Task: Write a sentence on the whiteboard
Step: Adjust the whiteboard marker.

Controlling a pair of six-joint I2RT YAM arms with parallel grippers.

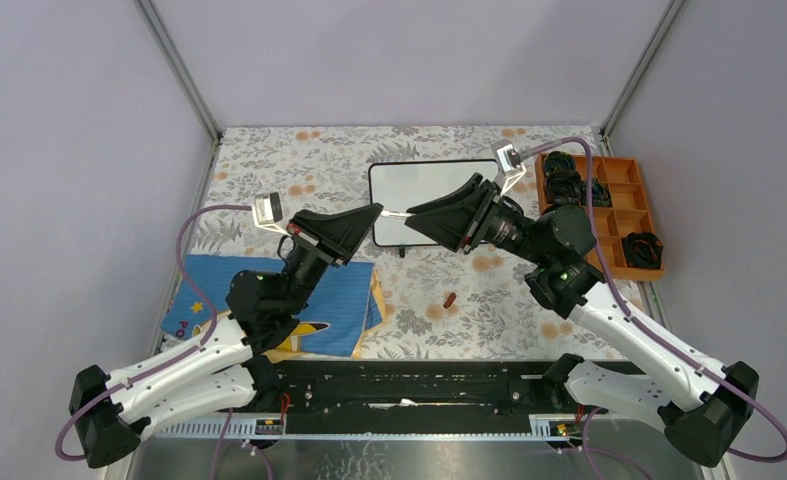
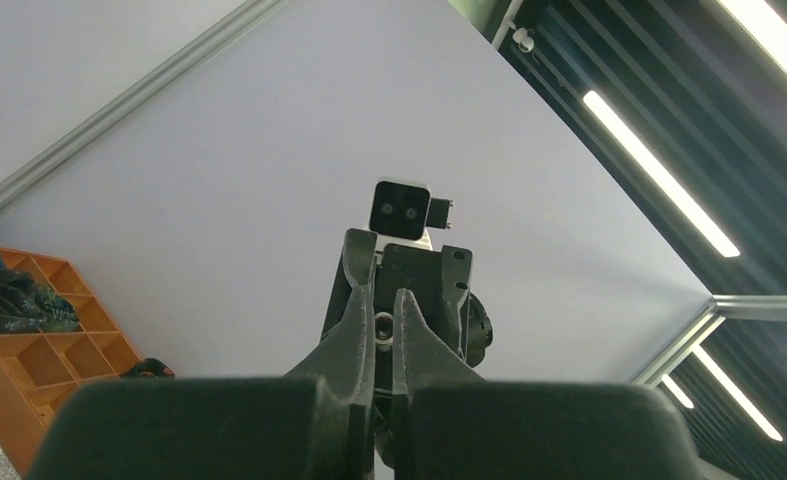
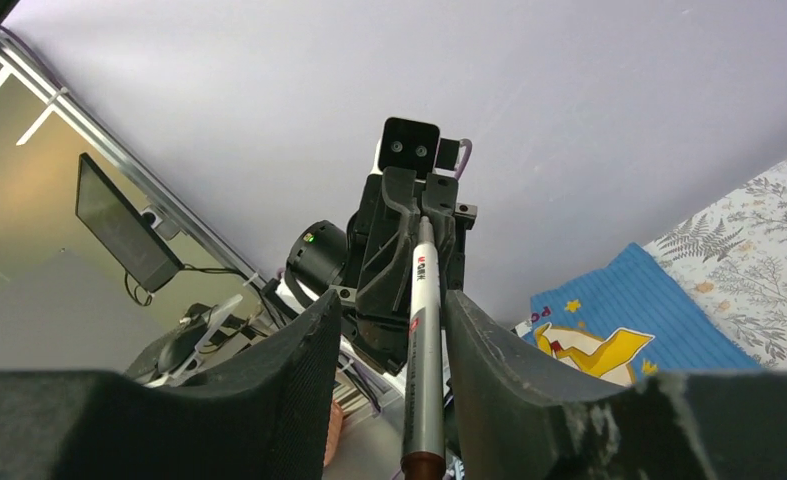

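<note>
Whiteboard (image 1: 421, 183): lies flat at the far middle of the tabletop (image 1: 489, 310), long edges across the view, with its left edge under the two hands

Marker (image 3: 421, 330): white barrel with red print and a reddish-brown tip, held level above that edge and spanning from one hand to the other

Left hand (image 1: 377, 212): fingers together, clamped on the marker's far end

Right hand (image 1: 412, 213): faces the left hand, fingers apart either side of the barrel, with a gap showing on at least one side

Small red-brown piece (image 1: 449, 299): alone on the open flowered stretch between the board's near edge and the arm bases

Orange tray (image 1: 624, 215): near the board's right edge and against the right wall, dark items in several compartments

Blue cloth (image 1: 344, 305): near left, partly under the left arm
</note>
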